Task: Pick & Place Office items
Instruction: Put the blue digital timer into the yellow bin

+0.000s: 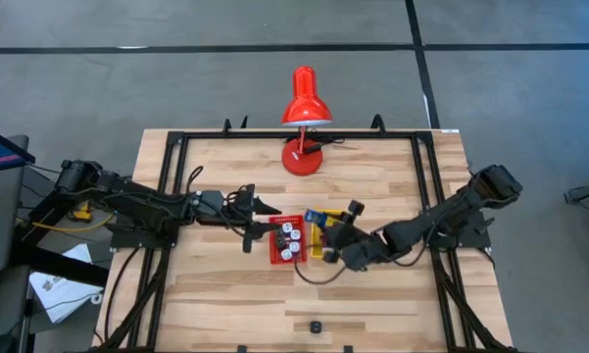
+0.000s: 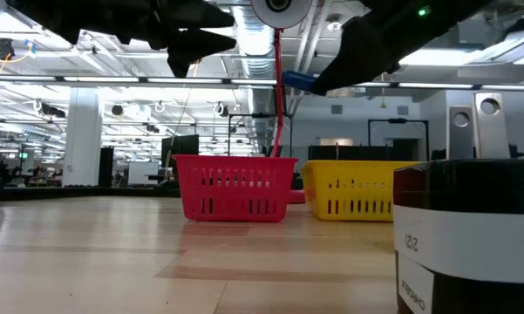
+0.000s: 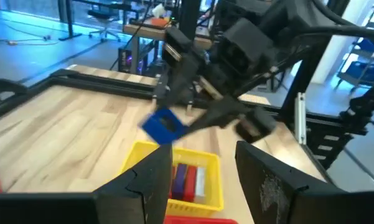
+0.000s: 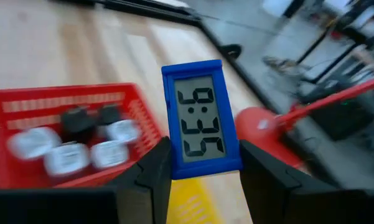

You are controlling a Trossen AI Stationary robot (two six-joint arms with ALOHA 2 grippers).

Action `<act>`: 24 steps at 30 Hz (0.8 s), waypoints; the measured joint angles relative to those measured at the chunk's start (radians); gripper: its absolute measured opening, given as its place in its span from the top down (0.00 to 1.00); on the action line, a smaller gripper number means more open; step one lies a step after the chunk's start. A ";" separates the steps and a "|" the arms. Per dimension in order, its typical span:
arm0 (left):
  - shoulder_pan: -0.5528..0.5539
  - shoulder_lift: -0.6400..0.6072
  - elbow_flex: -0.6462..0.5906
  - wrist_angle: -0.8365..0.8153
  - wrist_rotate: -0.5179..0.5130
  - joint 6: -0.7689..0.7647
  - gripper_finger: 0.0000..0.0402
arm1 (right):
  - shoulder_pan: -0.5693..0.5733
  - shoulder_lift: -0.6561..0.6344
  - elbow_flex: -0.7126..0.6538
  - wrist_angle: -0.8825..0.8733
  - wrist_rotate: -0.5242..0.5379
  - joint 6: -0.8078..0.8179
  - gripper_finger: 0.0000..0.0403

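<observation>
My right gripper is shut on a blue digital clock with a grey display, held in the air over the yellow tray. In the left wrist view the clock hangs above that tray, which holds flat red, blue and grey items. The red tray next to it holds white and black knob-like pieces. My left gripper stands open and empty above the table, just left of the red tray, facing the right gripper. My right gripper pinches the clock's two long side edges between its two fingers, at the clock's near end. The fingers come from the table's right, slanting slightly down, and lie along the clock. The clock juts out past the fingertips, display showing, lifted clear of both trays.
A red desk lamp stands at the table's far middle, its base just beyond the clock. A small black and white item sits near the front edge, large in the low view. Black frame rails border the table.
</observation>
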State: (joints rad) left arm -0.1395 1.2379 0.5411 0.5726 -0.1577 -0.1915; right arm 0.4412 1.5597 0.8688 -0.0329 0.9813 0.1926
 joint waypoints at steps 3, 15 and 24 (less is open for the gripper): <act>0.018 0.010 0.000 -0.004 0.004 -0.069 0.56 | -0.025 0.000 0.000 0.051 0.017 -0.112 0.64; 0.117 0.121 0.000 0.043 -0.007 -0.239 0.27 | -0.103 0.017 0.002 0.173 -0.092 -0.220 0.63; 0.116 0.141 0.001 0.047 0.051 -0.261 0.24 | -0.115 0.151 0.059 0.325 -0.122 -0.384 0.63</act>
State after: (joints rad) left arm -0.0238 1.3788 0.5419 0.6194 -0.1066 -0.4526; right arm 0.3260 1.7106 0.9277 0.2924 0.8592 -0.1910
